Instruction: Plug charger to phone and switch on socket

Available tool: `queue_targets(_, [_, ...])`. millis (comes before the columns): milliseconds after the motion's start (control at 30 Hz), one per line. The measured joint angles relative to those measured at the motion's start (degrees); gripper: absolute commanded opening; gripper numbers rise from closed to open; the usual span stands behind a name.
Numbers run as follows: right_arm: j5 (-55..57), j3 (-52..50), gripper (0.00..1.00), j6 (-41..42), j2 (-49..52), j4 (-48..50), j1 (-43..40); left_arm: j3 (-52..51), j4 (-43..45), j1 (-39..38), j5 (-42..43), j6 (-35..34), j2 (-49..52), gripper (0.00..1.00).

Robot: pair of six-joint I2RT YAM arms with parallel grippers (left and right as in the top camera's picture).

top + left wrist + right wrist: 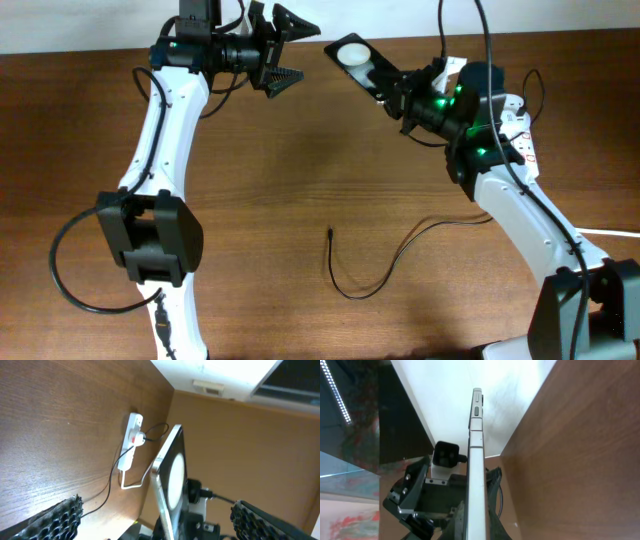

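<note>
My right gripper (398, 92) is shut on the phone (358, 58), a black slab with a white circle, held up above the table's far edge. It shows edge-on in the right wrist view (476, 455), clamped in the jaws (476, 527). My left gripper (288, 50) is open and empty, just left of the phone; in the left wrist view the phone (172, 477) stands between its spread fingers (160, 522). The charger's plug tip (330, 233) lies free on the table, its thin black cable (400, 252) running right. The socket (522, 140) lies far right, partly under my right arm; it also shows in the left wrist view (131, 442).
The wooden table (300, 170) ends at a white wall along its far edge. The socket's thick white cord (615, 232) leaves at the right edge. My left arm's black elbow (150, 235) hangs over the left side.
</note>
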Motion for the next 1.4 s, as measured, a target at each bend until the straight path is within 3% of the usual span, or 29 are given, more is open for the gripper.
queue_targets(167, [0.46,0.02,0.04,4.31,0.04,2.80,1.49,0.00,7.06,-2.49,-1.31,-4.31,-0.02,0.91])
queue_targets(333, [0.61,0.02,0.04,6.25,0.13,6.34,1.49,0.00,9.05,-2.43,1.90,-7.93,0.00,0.95])
queue_targets(533, [3.08,0.02,0.04,15.63,0.13,7.58,3.17,0.00,11.69,-2.43,3.78,-11.56,-0.02,0.98])
queue_targets(667, [7.30,0.02,0.04,16.85,0.13,10.16,7.61,0.00,11.76,-2.43,3.41,-11.76,-0.02,0.98])
queue_targets(1067, [12.94,0.02,0.04,17.07,0.13,10.71,10.73,0.00,11.76,-2.43,0.24,-11.96,-0.02,0.93])
queue_targets(1133, [12.96,0.02,0.04,17.11,0.13,10.71,10.75,0.00,11.76,-2.43,-0.52,-11.98,-0.02,0.85])
queue_targets(1267, [13.14,0.02,0.04,17.09,0.13,10.69,10.80,0.00,11.78,-2.43,-1.14,-12.39,-0.02,0.53])
queue_targets(1400, [13.73,0.02,0.04,17.07,0.13,10.64,11.98,0.00,11.78,-2.43,-1.31,-12.37,-0.02,0.41])
